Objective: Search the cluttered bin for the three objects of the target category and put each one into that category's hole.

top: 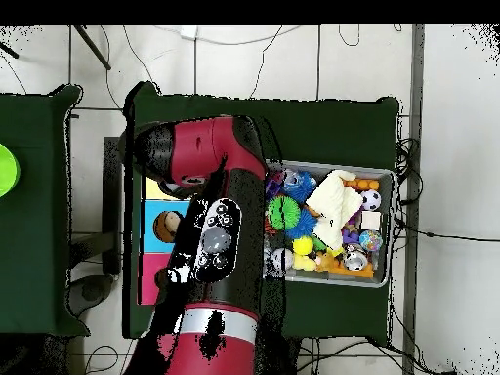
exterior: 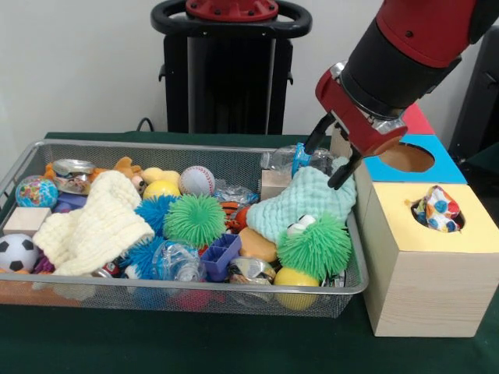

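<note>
The wire mesh bin (exterior: 195,145) is full of mixed clutter; it also shows in the overhead view (top: 391,227). My gripper (exterior: 330,154) hangs open and empty over the bin's right end, just above a mint green cloth (exterior: 308,204) and beside the boxes. The yellow-topped box (exterior: 405,234) stands right of the bin. Its round hole (exterior: 448,201) holds a multicoloured patterned cloth (exterior: 435,210). In the bin lie a baseball (exterior: 196,180), a soccer ball (exterior: 15,252), a yellow ball (exterior: 161,189) and green spiky balls (exterior: 195,220). In the overhead view the arm hides the gripper.
A blue-topped box (exterior: 448,167) with an empty hole (exterior: 407,158) stands behind the yellow one, and a red-topped box (exterior: 417,121) behind that. A cream knit cloth (exterior: 97,226) covers the bin's left middle. A plastic bottle (exterior: 292,160) lies under the gripper.
</note>
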You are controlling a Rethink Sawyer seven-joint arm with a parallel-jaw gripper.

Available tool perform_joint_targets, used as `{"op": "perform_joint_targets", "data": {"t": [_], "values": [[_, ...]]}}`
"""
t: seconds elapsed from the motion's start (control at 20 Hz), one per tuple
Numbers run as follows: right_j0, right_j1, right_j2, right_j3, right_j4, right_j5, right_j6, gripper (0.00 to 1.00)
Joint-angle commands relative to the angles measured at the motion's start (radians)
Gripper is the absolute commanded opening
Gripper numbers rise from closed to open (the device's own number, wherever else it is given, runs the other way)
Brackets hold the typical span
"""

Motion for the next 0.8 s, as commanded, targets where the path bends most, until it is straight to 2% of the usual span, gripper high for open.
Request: {"op": "perform_joint_targets", "data": {"t": [0.05,0.4,0.8], "values": [[0.011,0.053,0.118,-0.056,-0.022,0.112,-0.129,1.00],[0.012,0.058,0.116,-0.072,-0.025,0.136,-0.155,1.00],[0.001,0.058,0.122,-0.129,-0.013,0.225,-0.173,1.00]]}}
